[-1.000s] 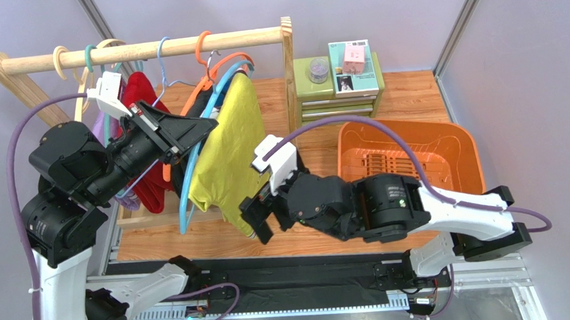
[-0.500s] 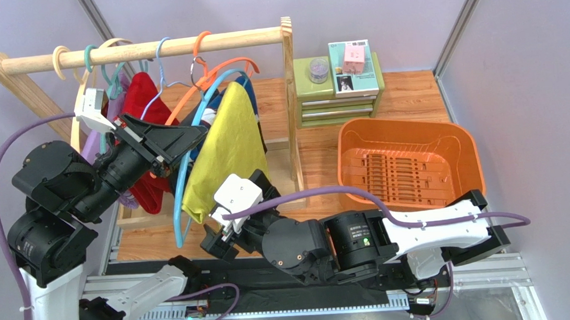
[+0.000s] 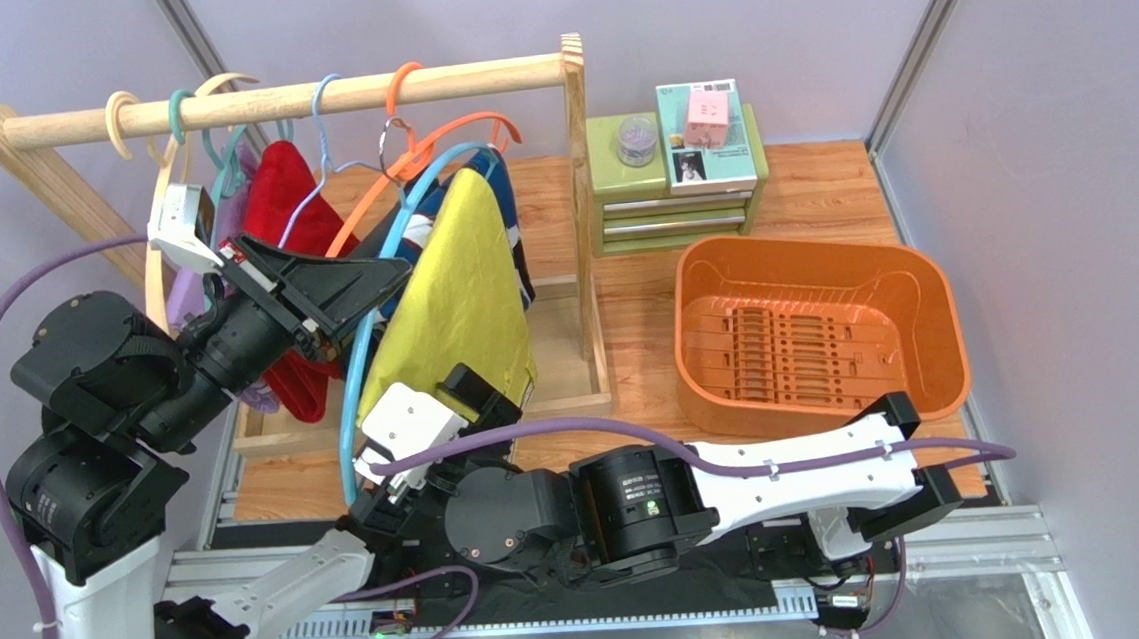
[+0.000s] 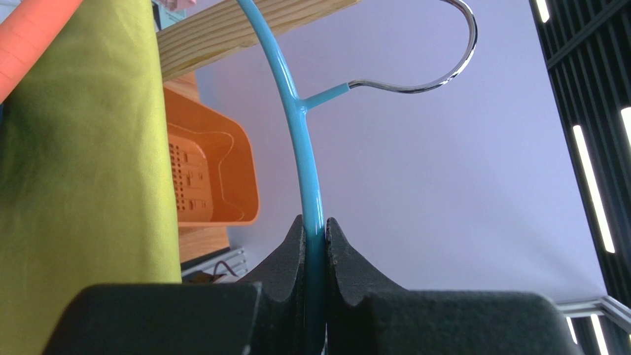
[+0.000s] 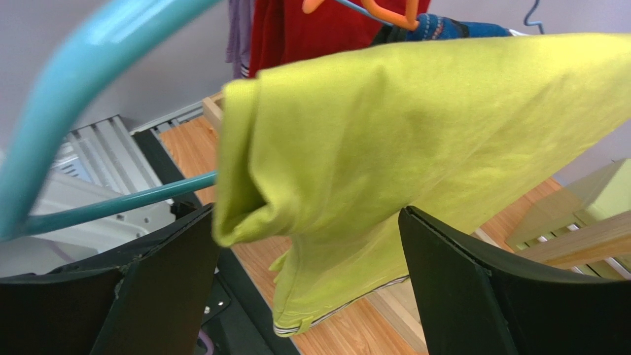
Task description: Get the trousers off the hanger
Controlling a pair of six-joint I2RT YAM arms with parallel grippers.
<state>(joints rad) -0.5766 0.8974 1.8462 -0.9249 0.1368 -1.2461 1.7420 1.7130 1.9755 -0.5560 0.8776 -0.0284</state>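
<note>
The yellow-green trousers hang folded over a blue hanger. My left gripper is shut on the hanger's arm; in the left wrist view the blue tube runs between the closed jaws, with the trousers at the left. My right gripper is open at the trousers' low near end. In the right wrist view the yellow-green cloth hangs between the spread fingers, touching neither. The navy printed trousers hang behind on an orange hanger.
The wooden rail carries several hangers, with a red garment on the left. The rack's post stands right of the trousers. An orange basket sits at right, and stacked green boxes stand behind it.
My right arm has swung left and nearer, bringing the open gripper under the yellow-green trousers' low end. My left gripper has shifted slightly left with the blue hanger.
</note>
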